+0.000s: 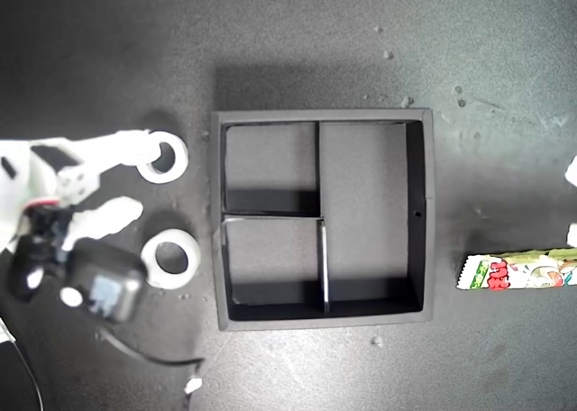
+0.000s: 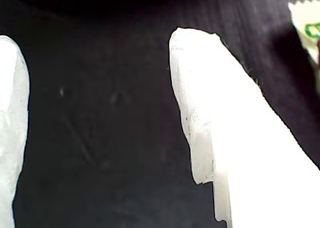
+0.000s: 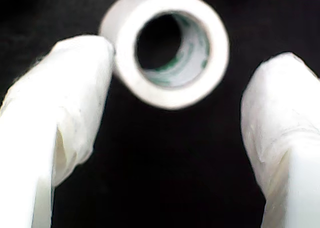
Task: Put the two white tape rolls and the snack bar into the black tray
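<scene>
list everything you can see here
tray: 1, black, middle of exterior view, three compartments, nothing in them
rolls: 2, white, on the table off the tray's side at the exterior view's left; one touches a fingertip of my second pincer
bar: 1, yellow-green wrapper, on the table at the exterior view's right edge, cut off by the frame
table: 1, dark
specks: several, pale, scattered on the table
cable: 1, dark, by the arm at the exterior view's left
my first pincer: white, open, bar near it
my second pincer: white, open, between the rolls
</scene>
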Available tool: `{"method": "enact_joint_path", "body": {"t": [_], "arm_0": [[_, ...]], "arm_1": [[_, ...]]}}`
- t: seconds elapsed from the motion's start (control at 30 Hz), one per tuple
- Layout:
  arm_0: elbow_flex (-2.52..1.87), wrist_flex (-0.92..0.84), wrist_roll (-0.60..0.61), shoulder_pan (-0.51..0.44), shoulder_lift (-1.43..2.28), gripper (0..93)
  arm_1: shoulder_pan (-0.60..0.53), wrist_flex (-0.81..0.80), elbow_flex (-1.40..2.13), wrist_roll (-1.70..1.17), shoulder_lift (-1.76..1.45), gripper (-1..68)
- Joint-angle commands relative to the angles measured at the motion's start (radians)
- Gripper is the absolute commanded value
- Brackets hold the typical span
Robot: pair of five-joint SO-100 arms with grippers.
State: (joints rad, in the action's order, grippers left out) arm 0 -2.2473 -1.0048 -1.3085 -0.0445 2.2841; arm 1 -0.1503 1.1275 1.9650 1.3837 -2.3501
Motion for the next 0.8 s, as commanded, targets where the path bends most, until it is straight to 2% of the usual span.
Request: {"method": "enact_joint_path", "body": {"t": [0.0,0.1,0.43,0.77], "arm_0": [[0.071,0.02,-0.051,-0.037,-0.081,19.3],[0.075,0.02,-0.063,-0.04,-0.124,19.3],[0.127,0.051,-0.052,-0.028,-0.272,19.4],[0.132,0.064,-0.078,-0.009,-0.36,19.0]], "arm_1": [[-0.041,0.256,-0.428,0.029,0.433,18.9],[-0.069,0.373,-0.538,0.072,0.598,20.6],[-0.178,0.362,-0.377,0.215,0.612,21.1],[-0.21,0.342,-0.325,0.241,0.611,21.4]]}}
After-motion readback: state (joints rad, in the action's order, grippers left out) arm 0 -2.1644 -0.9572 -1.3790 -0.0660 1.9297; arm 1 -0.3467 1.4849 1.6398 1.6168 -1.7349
